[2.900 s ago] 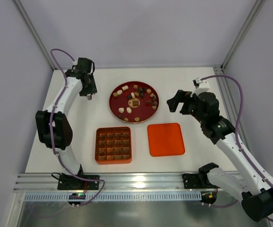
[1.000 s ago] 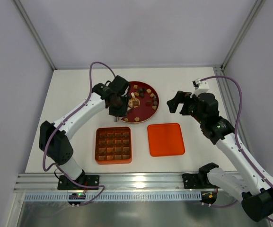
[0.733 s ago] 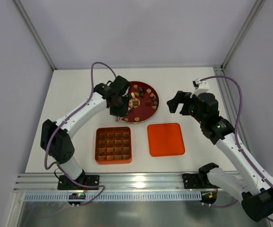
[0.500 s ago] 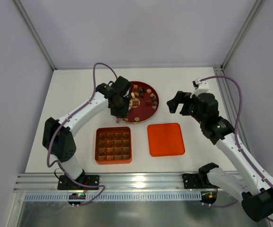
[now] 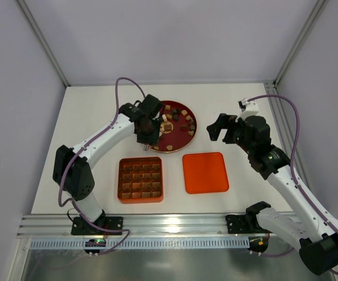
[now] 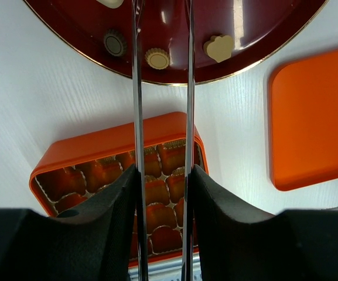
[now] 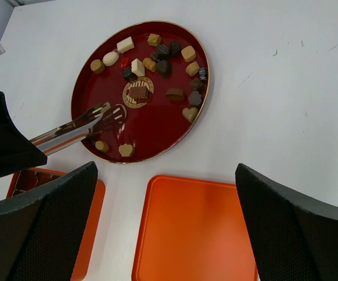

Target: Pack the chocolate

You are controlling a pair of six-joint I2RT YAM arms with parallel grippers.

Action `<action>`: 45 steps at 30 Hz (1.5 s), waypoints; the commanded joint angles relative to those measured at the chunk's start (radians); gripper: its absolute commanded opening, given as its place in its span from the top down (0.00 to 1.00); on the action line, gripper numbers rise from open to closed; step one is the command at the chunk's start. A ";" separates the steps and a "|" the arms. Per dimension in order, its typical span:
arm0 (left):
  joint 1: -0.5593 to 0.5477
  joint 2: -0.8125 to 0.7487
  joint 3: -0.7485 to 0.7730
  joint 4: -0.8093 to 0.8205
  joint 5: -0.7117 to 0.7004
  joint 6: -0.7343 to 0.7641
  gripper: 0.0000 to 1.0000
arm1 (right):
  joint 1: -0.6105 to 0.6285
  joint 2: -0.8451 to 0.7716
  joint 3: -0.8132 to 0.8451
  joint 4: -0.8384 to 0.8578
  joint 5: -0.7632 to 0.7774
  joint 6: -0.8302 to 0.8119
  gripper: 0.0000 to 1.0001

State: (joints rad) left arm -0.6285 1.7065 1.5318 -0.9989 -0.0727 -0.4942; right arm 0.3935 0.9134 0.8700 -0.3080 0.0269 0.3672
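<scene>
No text, label, brand, number or sign can be read in any view. A gold emblem (image 7: 135, 102) is seen at the centre of the red plate (image 7: 157, 126), but it is partly covered by a brown chocolate piece (image 7: 138, 91). Only its rim shows, most clearly at 6 o'clock of that piece. It is too small for any lettering to be made out.
</scene>
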 commanded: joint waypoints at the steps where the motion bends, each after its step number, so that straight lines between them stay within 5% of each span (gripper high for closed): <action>1: -0.005 -0.010 0.028 0.016 -0.029 -0.003 0.60 | 0.004 -0.022 0.001 0.030 0.001 -0.016 0.00; 45: -0.034 0.097 0.152 -0.075 -0.035 0.023 0.60 | 0.005 -0.039 -0.002 0.024 0.001 -0.013 0.00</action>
State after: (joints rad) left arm -0.6590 1.7924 1.6367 -1.0546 -0.0872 -0.4858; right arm 0.3935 0.8921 0.8692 -0.3084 0.0273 0.3672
